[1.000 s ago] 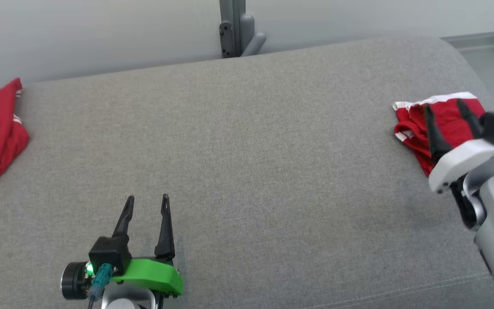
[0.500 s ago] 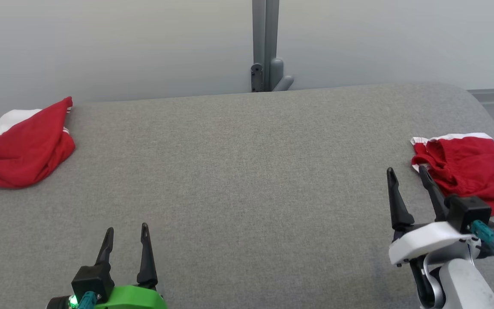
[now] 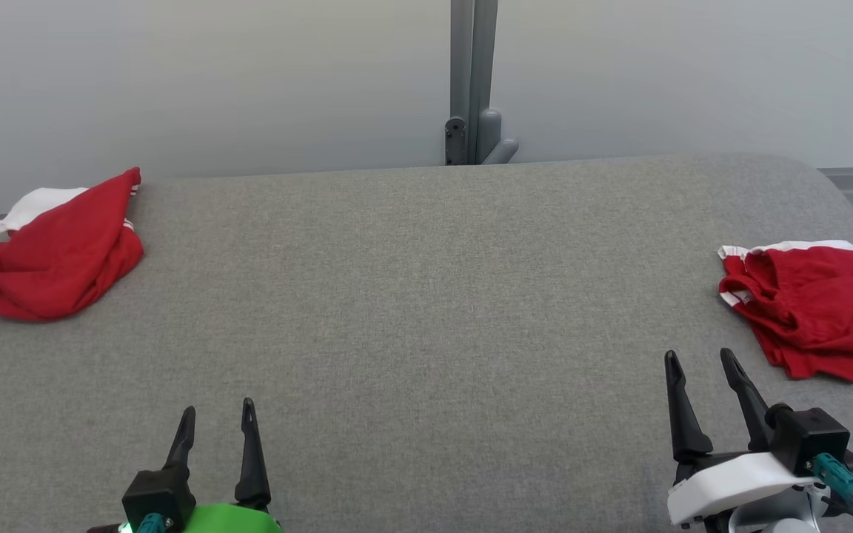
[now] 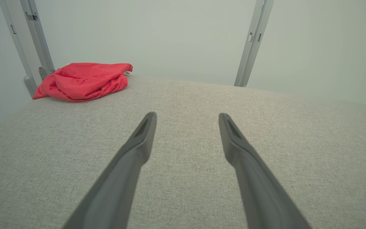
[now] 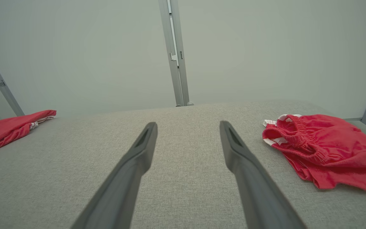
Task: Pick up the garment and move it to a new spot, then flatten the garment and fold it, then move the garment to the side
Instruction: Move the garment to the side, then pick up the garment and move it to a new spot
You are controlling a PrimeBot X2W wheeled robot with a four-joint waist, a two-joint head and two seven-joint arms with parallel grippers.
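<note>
Two red garments with white trim lie on the grey padded surface (image 3: pixel 426 311). One is bunched at the far left (image 3: pixel 52 255), (image 4: pixel 81 81), (image 5: pixel 11 127). The other, with an elastic waistband, lies crumpled at the right edge (image 3: pixel 811 311), (image 5: pixel 322 149). My left gripper (image 3: pixel 218 409), (image 4: pixel 186 115) is open and empty near the front edge, well short of the left garment. My right gripper (image 3: pixel 699 355), (image 5: pixel 188 123) is open and empty, just to the near left of the right garment and not touching it.
A grey metal post (image 3: pixel 474 81) stands against the pale wall behind the surface. The surface rounds off at its far right corner (image 3: pixel 826 174). A wide bare stretch of grey fabric lies between the two garments.
The head camera has tilted up and turned. My right gripper, which was over the right garment, has drawn back toward the near edge, still open and empty. The garment stays on the surface.
</note>
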